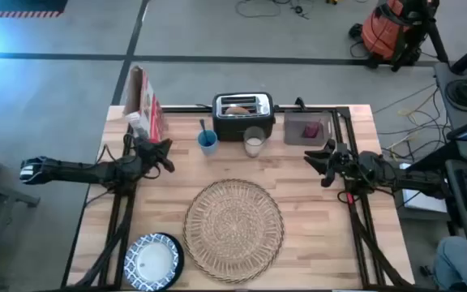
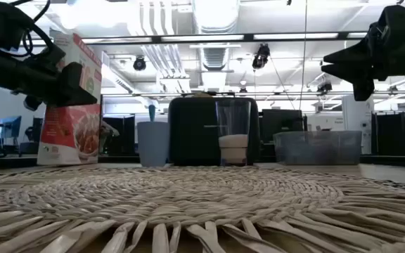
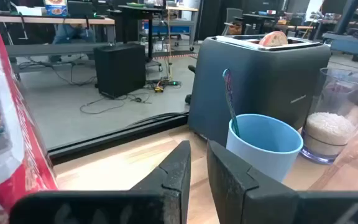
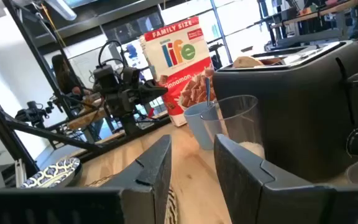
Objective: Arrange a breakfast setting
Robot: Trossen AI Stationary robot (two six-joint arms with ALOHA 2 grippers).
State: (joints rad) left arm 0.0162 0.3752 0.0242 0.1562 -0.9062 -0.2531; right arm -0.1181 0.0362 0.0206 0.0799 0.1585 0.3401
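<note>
A round woven placemat [image 1: 233, 231] lies flat in the middle of the table toward its near edge. A blue-and-white patterned bowl [image 1: 152, 261] stands at the near left corner. At the far edge a glass of white grains stands by the toaster [image 1: 243, 109]. A spoon [image 3: 229, 102] leans in a small blue cup [image 1: 207, 142]. A dark-red item [image 1: 312, 130] lies in a clear tub. My left gripper [image 1: 169, 154] hovers left of the cup, narrowly open and empty. My right gripper [image 1: 310, 158] hovers right of the glass, open and empty.
A cereal box [image 1: 144, 101] stands upright at the far left corner, close behind my left gripper. The clear tub [image 1: 308, 130] sits at the far right beside the toaster, which has toast [image 3: 272, 38] in a slot. Bare wood lies between the placemat and the far row.
</note>
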